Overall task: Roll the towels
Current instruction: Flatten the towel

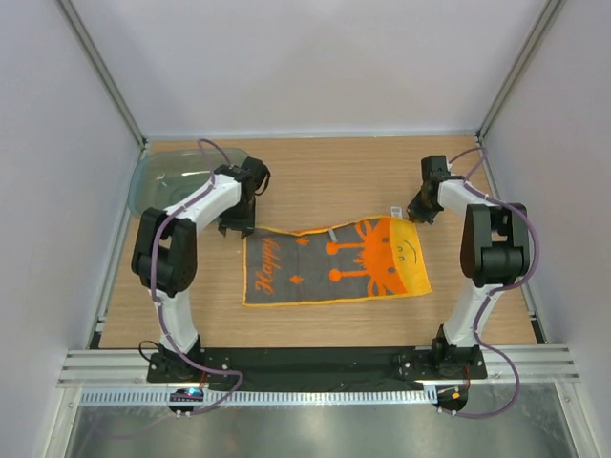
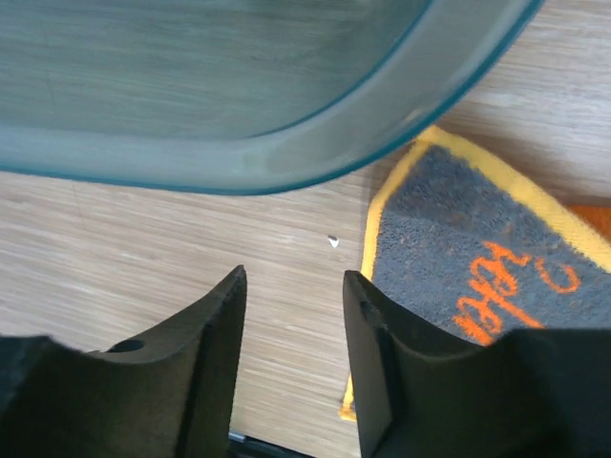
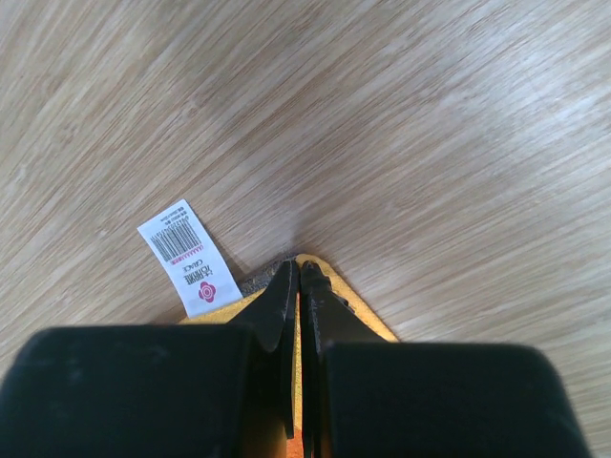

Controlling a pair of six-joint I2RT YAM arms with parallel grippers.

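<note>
The orange towel point(image 1: 334, 262) lies flat and open on the table, grey face up with orange giraffe and lettering. My right gripper point(image 1: 420, 215) is at its far right corner; in the right wrist view the gripper point(image 3: 298, 272) is shut, pinching the yellow-edged corner point(image 3: 370, 317) beside the white label point(image 3: 186, 258). My left gripper point(image 1: 234, 229) is open and empty at the far left corner; in the left wrist view it point(image 2: 291, 286) hovers over bare wood just left of the towel's edge point(image 2: 477, 248). The light grey towel is out of view.
The translucent teal tub point(image 1: 167, 176) stands at the back left, just behind my left gripper, and its rim point(image 2: 286, 157) fills the top of the left wrist view. White walls close in the wooden table point(image 1: 315, 172) on three sides.
</note>
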